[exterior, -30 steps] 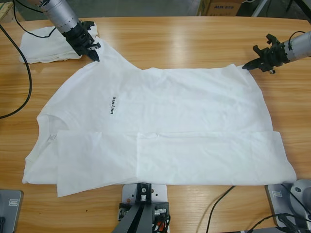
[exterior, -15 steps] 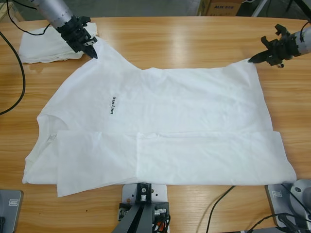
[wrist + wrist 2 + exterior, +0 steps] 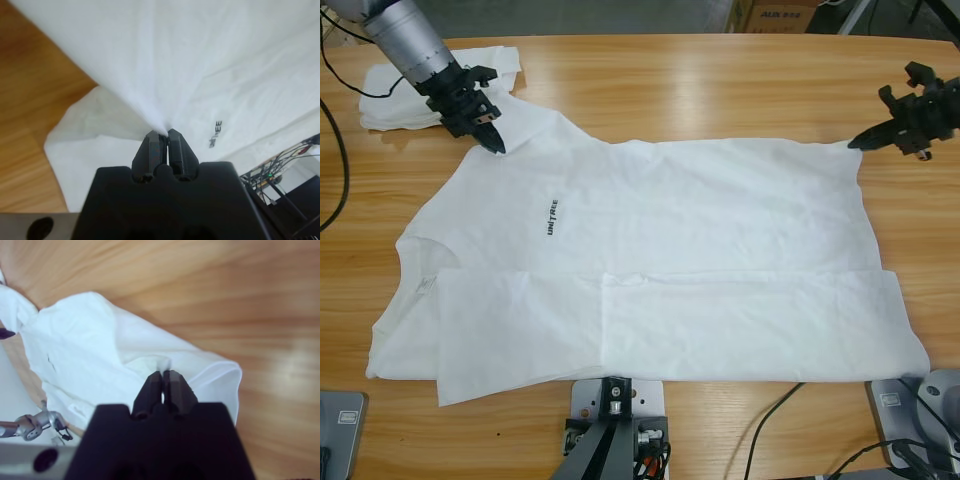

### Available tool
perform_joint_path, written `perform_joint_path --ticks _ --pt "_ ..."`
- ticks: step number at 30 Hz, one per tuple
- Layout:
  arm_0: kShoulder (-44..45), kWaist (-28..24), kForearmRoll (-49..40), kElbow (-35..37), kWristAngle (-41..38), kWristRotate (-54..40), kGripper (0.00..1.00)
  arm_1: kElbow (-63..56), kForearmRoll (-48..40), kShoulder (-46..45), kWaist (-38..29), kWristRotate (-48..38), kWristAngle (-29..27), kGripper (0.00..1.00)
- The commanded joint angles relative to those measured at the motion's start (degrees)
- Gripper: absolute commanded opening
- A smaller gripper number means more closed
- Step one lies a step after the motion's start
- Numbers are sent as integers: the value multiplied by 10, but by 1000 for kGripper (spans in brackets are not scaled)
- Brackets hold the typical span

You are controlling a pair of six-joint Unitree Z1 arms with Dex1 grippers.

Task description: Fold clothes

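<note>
High view, white T-shirt (image 3: 650, 260) flat on the wooden table (image 3: 720, 90), folded bundle (image 3: 405, 95) by its far sleeve, left wrist view, left gripper (image 3: 163, 134) pinching shirt cloth, right wrist view, right gripper (image 3: 163, 374) pinching the shirt's corner.

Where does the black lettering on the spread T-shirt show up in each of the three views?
High view: black lettering left of centre, on the T-shirt chest.
Left wrist view: lettering right of the left end effector, which pinches the shirt.
Right wrist view: a faint dark mark at far left, too small to read.
Shared landmark: the wooden table.
</note>
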State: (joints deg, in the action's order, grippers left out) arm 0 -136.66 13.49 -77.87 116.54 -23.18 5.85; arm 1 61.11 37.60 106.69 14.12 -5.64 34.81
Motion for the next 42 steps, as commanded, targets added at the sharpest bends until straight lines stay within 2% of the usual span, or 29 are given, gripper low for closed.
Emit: perform_joint_path --ticks 1,8,17,22,26,30,35,39,42 --pt "45 -7 -8 -93 -94 -39 0 -50 45 -72 -4 -2 -57 0" --pt "91 -8 39 -252 -126 -86 0 -81 58 -106 -11 -9 -65 0" --pt "148 -20 44 -311 -129 -98 0 -84 158 -148 -21 -44 -88 0" --pt "177 -21 45 -372 -131 -120 0 -77 201 -153 -62 -84 -80 0" --pt "200 -21 53 -419 -135 -124 0 -107 198 -203 -96 -146 -79 0" --pt "208 -25 52 -440 -132 -129 0 -144 200 -262 -100 -181 -103 0" --pt "235 -25 47 -459 -125 -127 0 -137 217 -263 -100 -212 -145 0" --pt "243 -32 47 -478 -116 -132 0 -136 215 -275 -71 -230 -178 0" --pt "248 -36 47 -483 -116 -135 0 -143 173 -290 -47 -231 -175 0"
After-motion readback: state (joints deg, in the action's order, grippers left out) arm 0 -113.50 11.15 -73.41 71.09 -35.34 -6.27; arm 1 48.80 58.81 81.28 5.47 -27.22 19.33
